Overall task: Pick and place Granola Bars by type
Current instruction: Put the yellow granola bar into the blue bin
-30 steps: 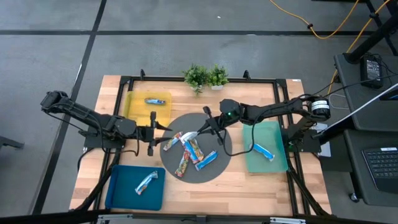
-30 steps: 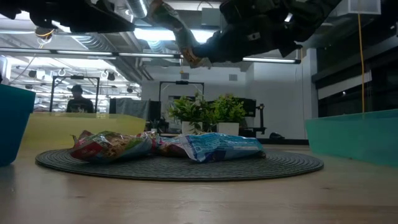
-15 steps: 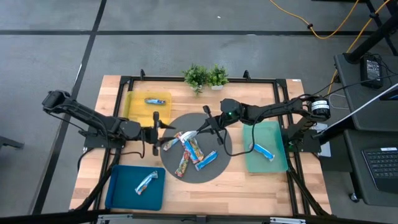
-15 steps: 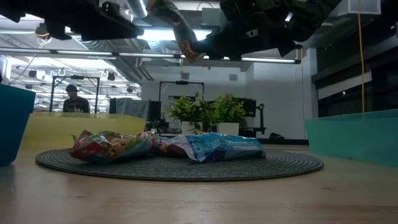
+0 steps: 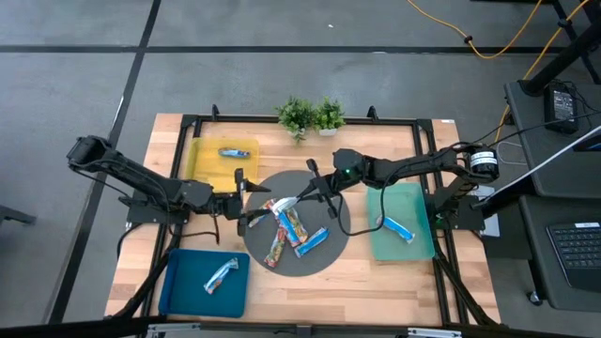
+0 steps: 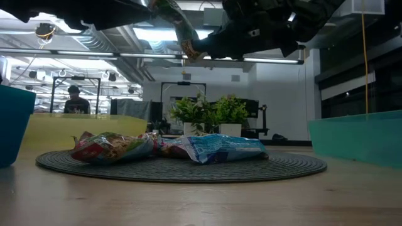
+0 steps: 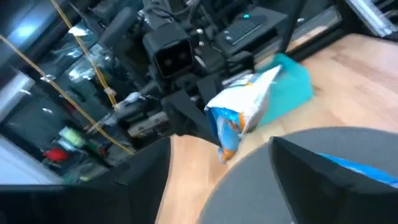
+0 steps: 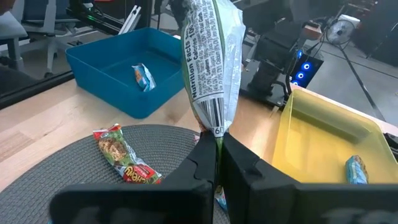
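Right gripper point(image 8: 217, 148) pinching only a bar's point(image 8: 211, 62) crimped end, left gripper point(image 5: 246, 199) spread nearby: risks slipping or bumping.

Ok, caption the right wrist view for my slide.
Right claw shut on a granola bar, held above the round grey mat between blue bin and yellow bin.
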